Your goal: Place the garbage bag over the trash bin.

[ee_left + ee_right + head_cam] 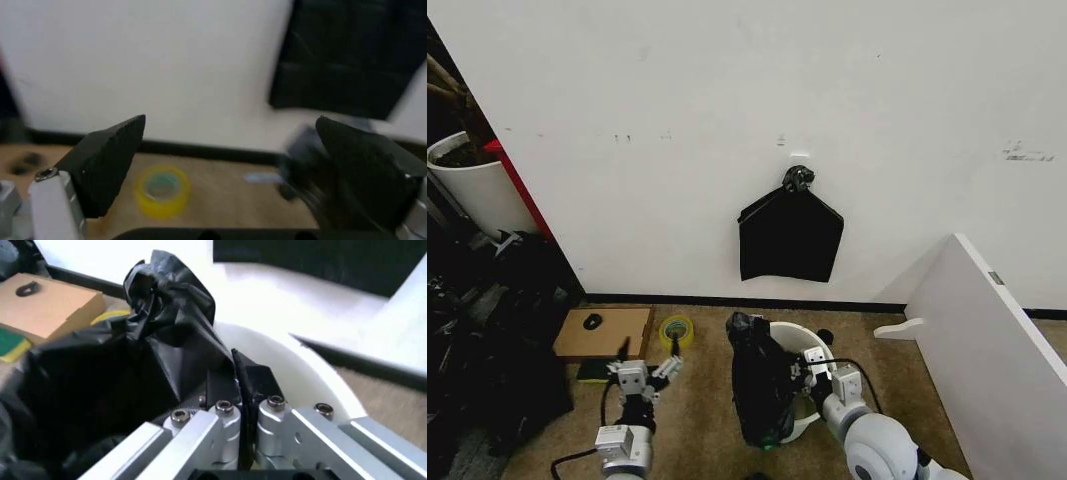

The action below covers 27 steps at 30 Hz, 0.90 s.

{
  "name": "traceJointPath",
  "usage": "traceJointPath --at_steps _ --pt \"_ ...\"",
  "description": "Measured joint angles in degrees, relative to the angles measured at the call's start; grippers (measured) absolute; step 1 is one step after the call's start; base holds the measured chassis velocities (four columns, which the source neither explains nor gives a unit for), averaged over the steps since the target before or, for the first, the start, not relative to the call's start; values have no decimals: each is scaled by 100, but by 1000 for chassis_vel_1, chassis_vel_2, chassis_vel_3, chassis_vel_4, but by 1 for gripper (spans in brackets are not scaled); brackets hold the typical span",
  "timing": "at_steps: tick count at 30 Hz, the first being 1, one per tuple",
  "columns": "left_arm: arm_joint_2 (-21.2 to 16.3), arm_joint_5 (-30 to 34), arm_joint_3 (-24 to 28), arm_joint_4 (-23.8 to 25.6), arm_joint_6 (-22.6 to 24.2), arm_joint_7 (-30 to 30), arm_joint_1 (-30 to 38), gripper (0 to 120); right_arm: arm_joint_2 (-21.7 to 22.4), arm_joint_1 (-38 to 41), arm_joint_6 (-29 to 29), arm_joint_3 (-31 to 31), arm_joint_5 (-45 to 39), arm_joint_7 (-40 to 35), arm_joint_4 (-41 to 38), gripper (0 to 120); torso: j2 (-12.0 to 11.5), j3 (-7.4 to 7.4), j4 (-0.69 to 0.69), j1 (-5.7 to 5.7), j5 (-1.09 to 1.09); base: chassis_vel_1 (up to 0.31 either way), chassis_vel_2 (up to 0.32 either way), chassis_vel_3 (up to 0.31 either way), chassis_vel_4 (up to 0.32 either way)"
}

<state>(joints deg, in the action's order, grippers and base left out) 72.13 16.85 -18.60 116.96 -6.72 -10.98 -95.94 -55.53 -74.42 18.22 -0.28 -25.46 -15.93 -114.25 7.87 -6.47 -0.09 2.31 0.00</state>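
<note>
Pinched between my right gripper's (241, 390) fingers is the garbage bag (760, 385) – draped over the trash bin (812, 340) rim – my left gripper (649, 372) gapes wide beside the bin.

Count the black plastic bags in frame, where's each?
2. The garbage bag drapes over the trash bin's left side, pinched by the right gripper. A flat black bundle hangs on the wall above. More could be hidden in the dark clutter at left.

Glossy black bag (760, 385) drapes the white bin (799, 338). Yellow tape roll (676, 330) and tan box (603, 333) lie left; a flat black bundle (789, 236) hangs on the far white wall (727, 90).
</note>
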Motion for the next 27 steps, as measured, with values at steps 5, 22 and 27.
traceJointPath --at_steps 5,22,27 --pt "-150 585 50 -180 319 648 174 100 21 -88 -111 48 259 92 57 0 0 0 0 0 0 0 0 0 0" --pt "-215 716 100 -723 535 543 758 100 -44 -589 22 -245 -129 -381 -380 0 0 0 0 0 -1 0 0 0 0" --pt "-210 1111 154 -791 654 738 933 100 -44 -510 -275 -87 304 -293 -66 0 0 0 0 0 0 0 0 0 0"
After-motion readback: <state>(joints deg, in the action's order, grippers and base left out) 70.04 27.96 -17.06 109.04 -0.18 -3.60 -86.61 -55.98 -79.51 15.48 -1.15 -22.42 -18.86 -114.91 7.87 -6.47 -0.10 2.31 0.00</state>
